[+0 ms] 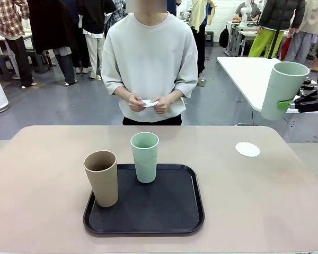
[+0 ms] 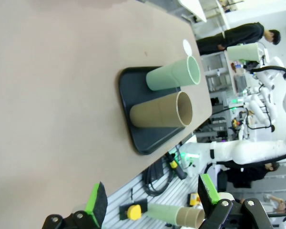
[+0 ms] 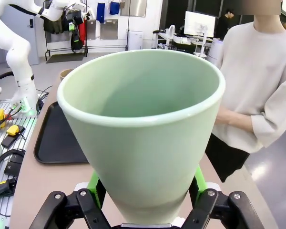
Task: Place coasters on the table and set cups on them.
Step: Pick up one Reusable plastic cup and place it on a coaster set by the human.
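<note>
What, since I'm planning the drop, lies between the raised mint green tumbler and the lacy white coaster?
Nothing, in the front view: the mint green tumbler in the right gripper hangs above-right of the lacy white coaster, with bare beige-pink tabletop around it.

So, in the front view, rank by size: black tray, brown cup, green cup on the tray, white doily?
Largest: black tray.
Then brown cup and green cup on the tray, about alike; brown stands nearer the camera, so unranked.
Smallest: white doily.

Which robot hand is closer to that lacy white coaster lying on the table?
Right. The right gripper holds a mint cup in the air just right of the coaster; the left gripper, open, is far off, beyond the tray.
</note>
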